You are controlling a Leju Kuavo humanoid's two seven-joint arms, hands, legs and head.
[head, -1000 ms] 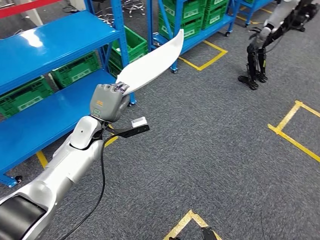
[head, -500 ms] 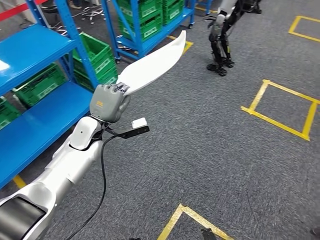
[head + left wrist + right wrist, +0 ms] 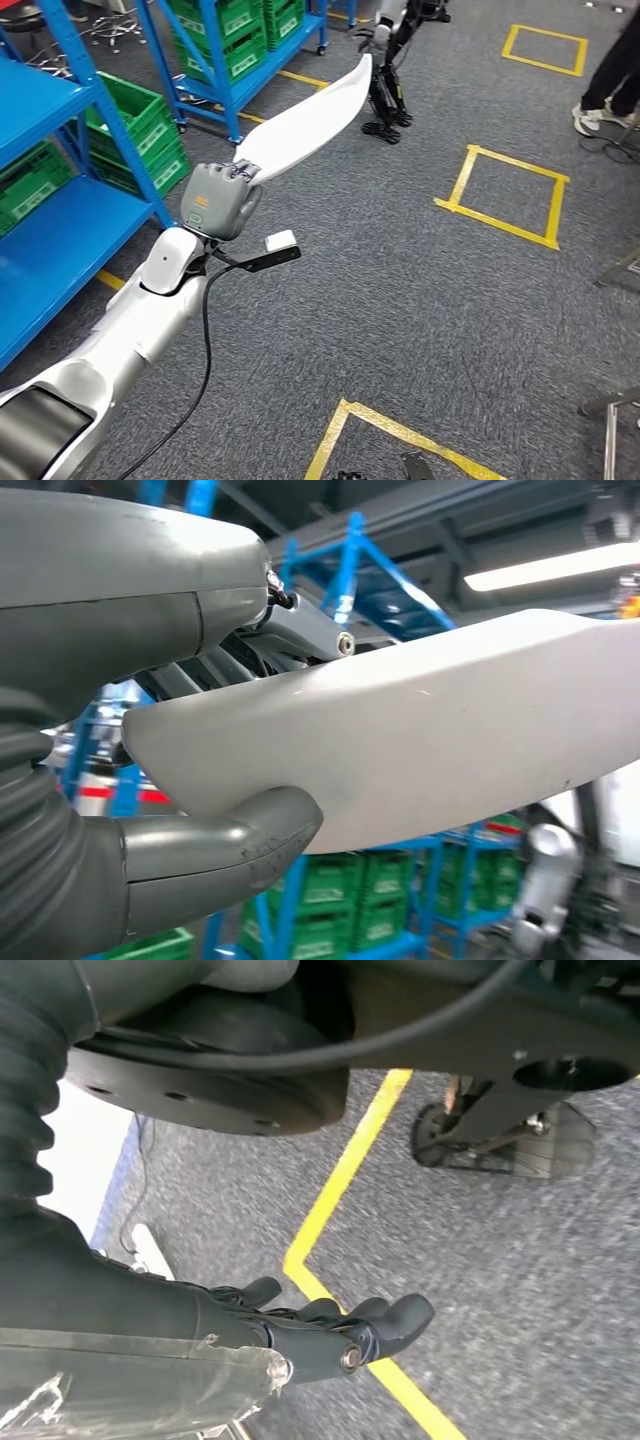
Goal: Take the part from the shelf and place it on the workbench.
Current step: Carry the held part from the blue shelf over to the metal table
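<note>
From the head view the left robot hand is raised in front of the body on its silver arm, with its fingers closed around the near end of a long white curved part. The part slants up and away from the hand, over the grey carpet floor, and its far tip ends in front of another robot's dark legs standing in the distance. To the left stands a blue shelf with green crates under and behind it, well apart from the part. Yellow tape squares mark the floor, and a person's dark trousers and pale shoes are at the upper right edge. The left wrist view adds what the head view hides: the thick grey thumb presses one face of the white part while darker fingers lie across the opposite face, so the part is pinched between them near its rounded end. The right wrist view looks down along the hanging right robot hand; its dark fingers are slightly curled and apart, holding nothing, above the carpet and a yellow tape line.
</note>
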